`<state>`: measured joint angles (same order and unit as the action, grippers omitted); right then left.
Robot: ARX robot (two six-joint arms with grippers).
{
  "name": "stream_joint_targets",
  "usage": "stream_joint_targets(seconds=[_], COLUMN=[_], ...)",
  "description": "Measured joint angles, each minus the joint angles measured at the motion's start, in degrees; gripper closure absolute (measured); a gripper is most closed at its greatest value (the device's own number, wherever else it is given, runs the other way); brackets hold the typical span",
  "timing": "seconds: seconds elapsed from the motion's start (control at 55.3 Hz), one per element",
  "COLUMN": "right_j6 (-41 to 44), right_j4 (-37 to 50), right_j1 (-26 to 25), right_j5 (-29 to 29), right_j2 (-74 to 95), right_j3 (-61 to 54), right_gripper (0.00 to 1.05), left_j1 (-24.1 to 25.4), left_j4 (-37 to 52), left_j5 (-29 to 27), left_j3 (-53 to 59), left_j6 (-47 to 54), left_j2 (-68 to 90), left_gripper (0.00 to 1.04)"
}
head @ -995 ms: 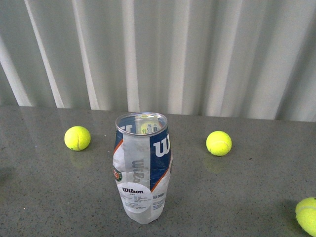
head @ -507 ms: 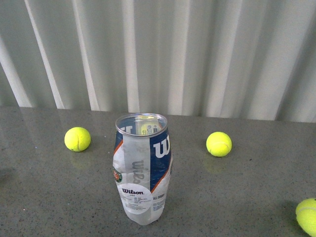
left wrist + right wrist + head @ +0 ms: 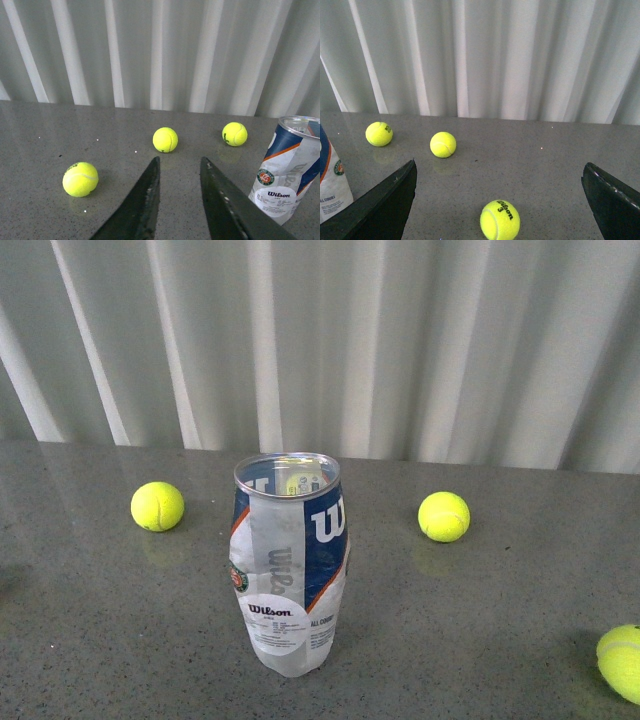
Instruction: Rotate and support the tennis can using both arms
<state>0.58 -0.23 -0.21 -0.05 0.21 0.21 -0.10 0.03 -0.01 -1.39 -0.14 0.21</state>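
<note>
Closest to you, the tennis can (image 3: 289,570) stands upright on the grey worktop (image 3: 480,630) near its front edge, open metal rim up and the Wilson label facing you; nothing touches it, so it rests on its own base, free to be turned. Neither arm shows in the front view, which suggests both are held back to either side. From the left wrist view, the left pincer (image 3: 179,167) is released with only a narrow gap between its fingers, nothing in it, and the can sits off to one side of it rather than between the fingers, so I judge you would have to widen and swing it across. The right pincer (image 3: 500,175) is spread wide and empty, a stance that suits taking the can's broad body; the can shows only at the edge of that view. A little farther back, loose tennis balls (image 3: 157,506) lie well apart from the can on both sides, one (image 3: 444,516) to the right. Farthest off hangs a pale pleated curtain (image 3: 320,340).
</note>
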Motion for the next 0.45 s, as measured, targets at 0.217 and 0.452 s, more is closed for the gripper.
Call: stream_joint_targets(seconds=[0.217, 0.452], right_j6=[0.0, 0.0], right_j4=[0.0, 0.0], right_j1=[0.0, 0.0], right_j5=[0.0, 0.0], right_j2=[0.0, 0.0], right_j3=[0.0, 0.0], right_gripper=[0.07, 0.07], left_j1=[0.0, 0.0], left_j4=[0.0, 0.0], left_j5=[0.0, 0.0], left_j3=[0.0, 0.0], left_j6=[0.0, 0.0], left_j2=[0.0, 0.0], left_gripper=[0.33, 0.07])
